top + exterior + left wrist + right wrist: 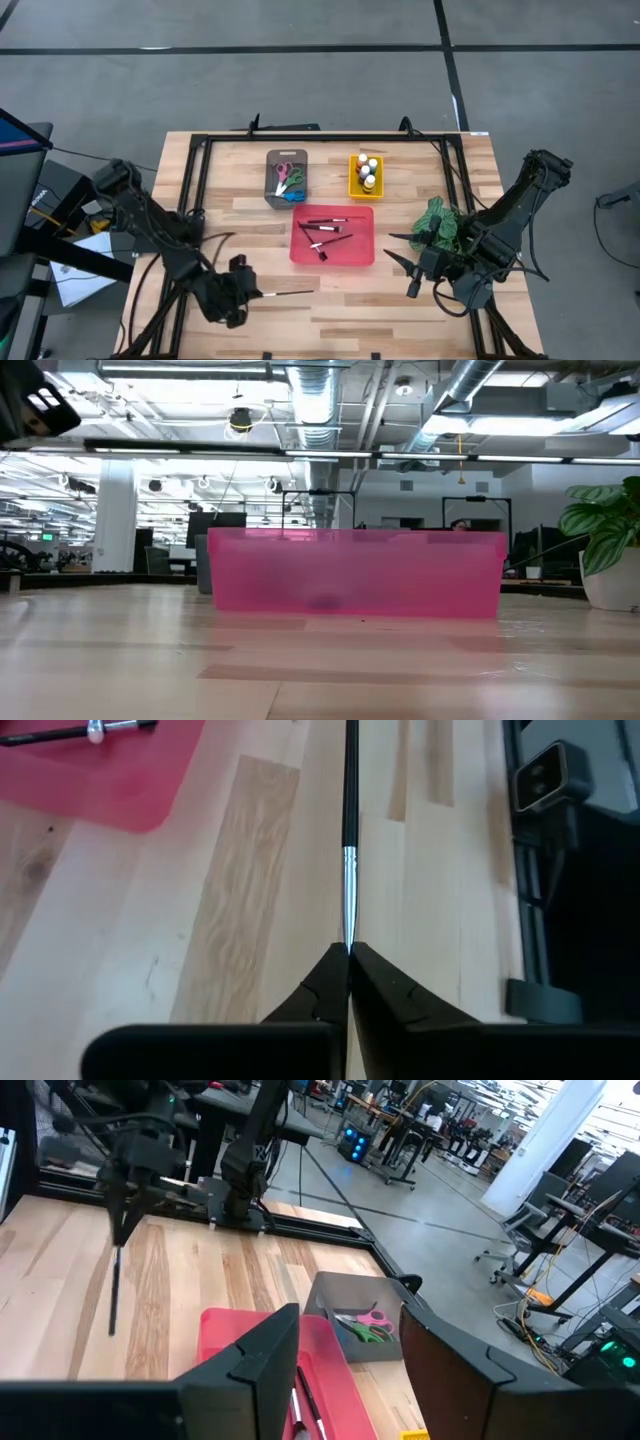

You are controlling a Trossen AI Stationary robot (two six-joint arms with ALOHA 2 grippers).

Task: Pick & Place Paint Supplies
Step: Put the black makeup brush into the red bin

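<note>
I see my left hand (243, 291) low over the counter (400, 290) at about seven o'clock from the red tray (362, 254); its fingers are pinched closed on a thin dark-handled paintbrush (288, 294), gripping it at the silver ferrule end, with the handle sticking out level toward the three o'clock side; in the left wrist view the brush (349, 840) runs straight away from the closed fingertips (325, 982), above the wood, with a corner of the red tray (120, 790) beside it. The red tray sits at the middle of the counter and holds several more paintbrushes (325, 232) lying loose at different angles. At eleven o'clock from it a grey tray (272, 190) holds scissors (288, 180) with pink, green and blue handles; at one o'clock a yellow tray (354, 180) holds small paint bottles (369, 172). My right hand (402, 251) hovers at three o'clock from the red tray, fingers spread open and empty, beside the green leafy plant (440, 220); its wrist view shows the grey tray with scissors (362, 1325) past the parted fingers (250, 1370), and the left hand (120, 1175) with the brush (114, 1295) hanging from it farther off.
</note>
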